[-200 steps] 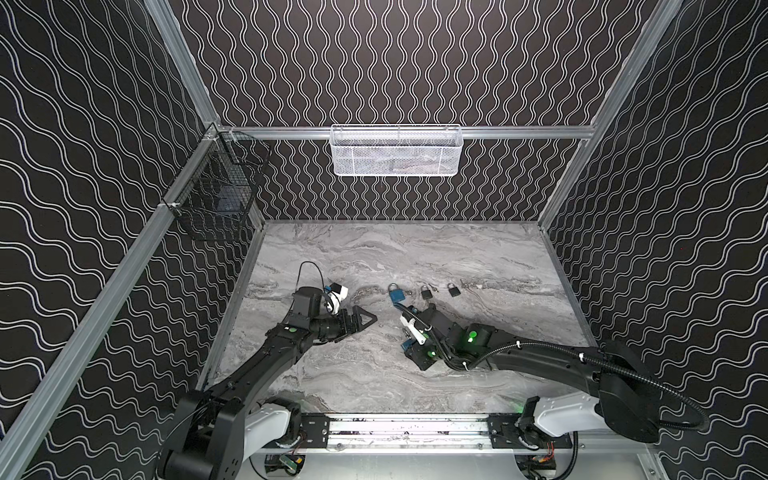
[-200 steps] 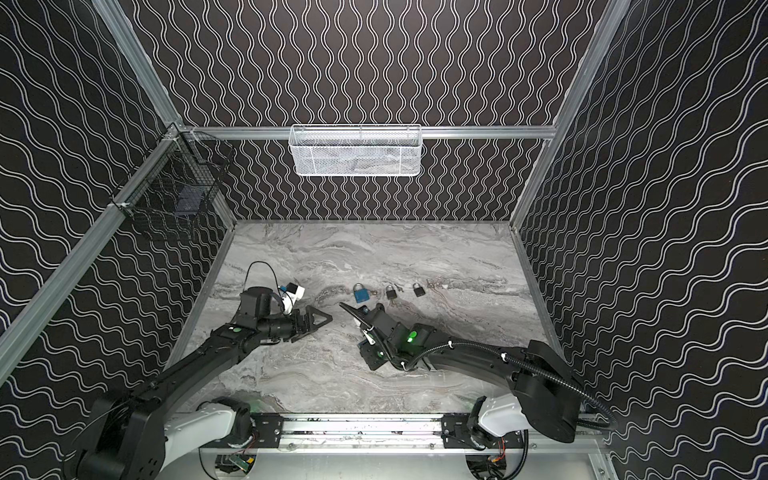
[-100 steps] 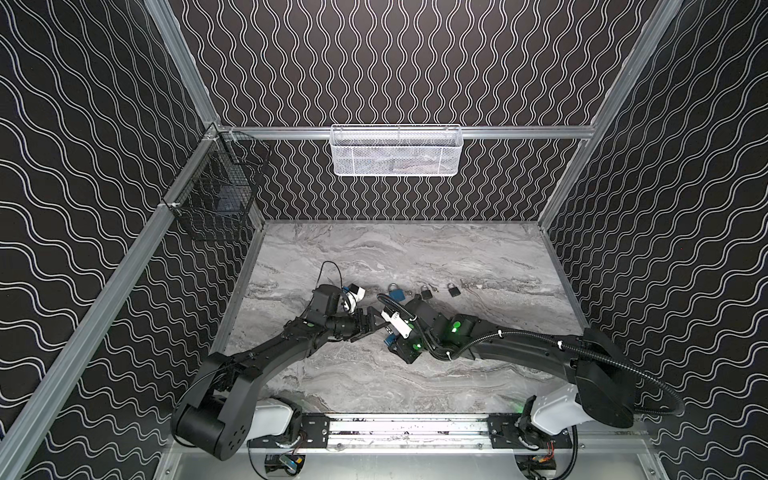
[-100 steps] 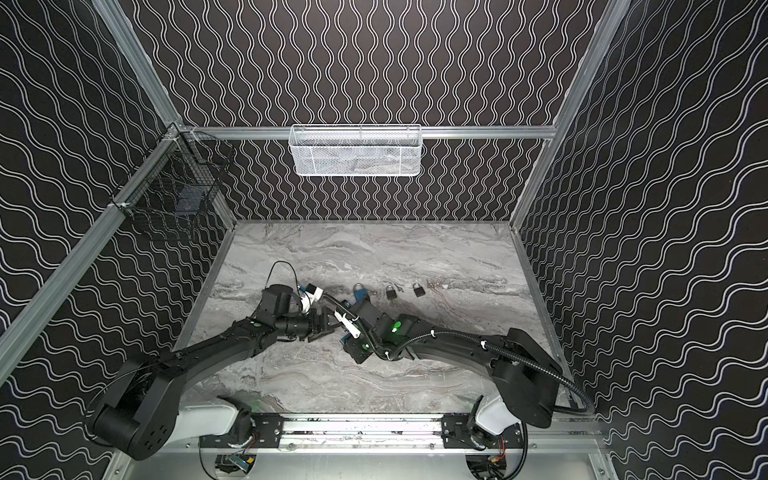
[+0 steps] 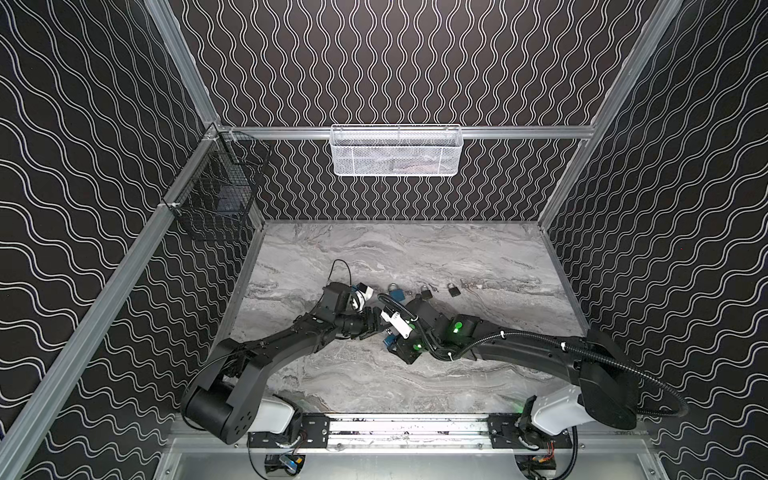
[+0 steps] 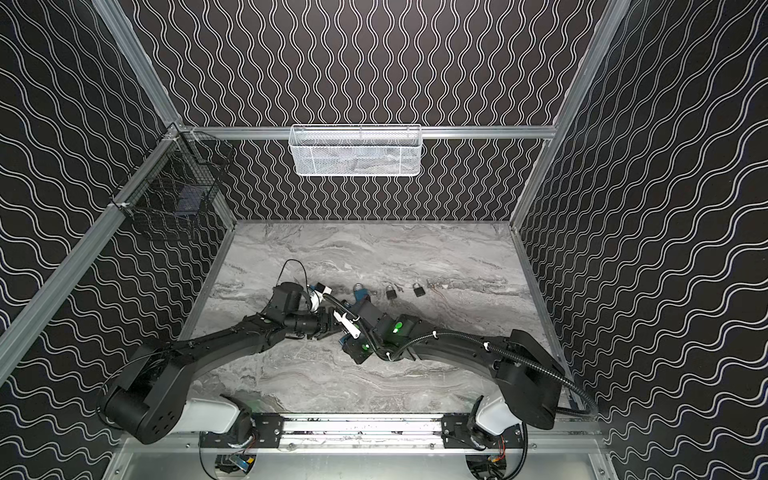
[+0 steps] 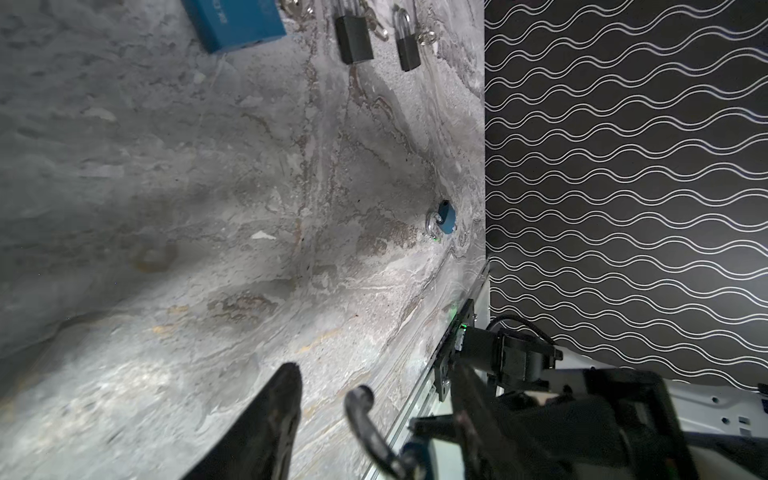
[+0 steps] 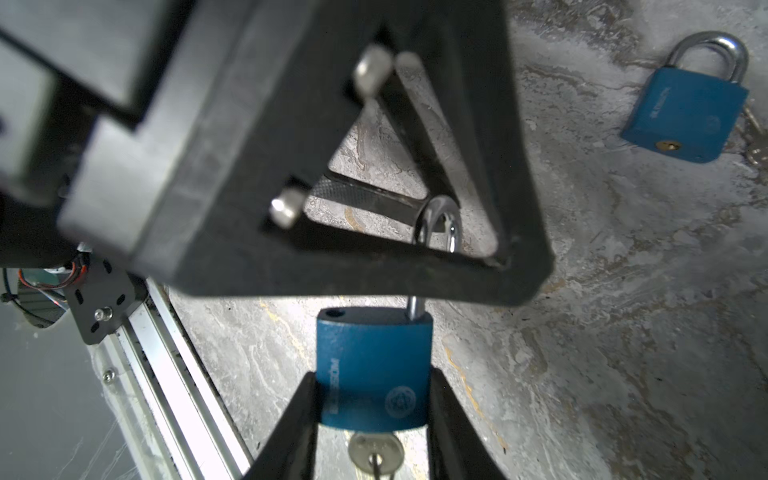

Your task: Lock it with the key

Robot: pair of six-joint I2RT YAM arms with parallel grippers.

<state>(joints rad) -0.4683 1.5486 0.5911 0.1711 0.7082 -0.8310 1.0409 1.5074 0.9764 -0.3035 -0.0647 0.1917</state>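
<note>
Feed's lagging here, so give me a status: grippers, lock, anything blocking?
Right gripper clamped on blue padlock, key in its keyhole. Left gripper open, straddling the open shackle. Nothing in the way.

Held padlock [image 5: 389, 341] is mostly hidden by right gripper [image 5: 387, 337] in both top views. In right wrist view its shackle [image 8: 439, 224] is part-covered by a blurred finger [image 8: 332, 270] of the left gripper [image 7: 376, 372]; key [image 8: 376, 455] is cropped at pic edge. 2nd blue padlock [image 7: 235, 23] is cut off in left wrist view.
</note>
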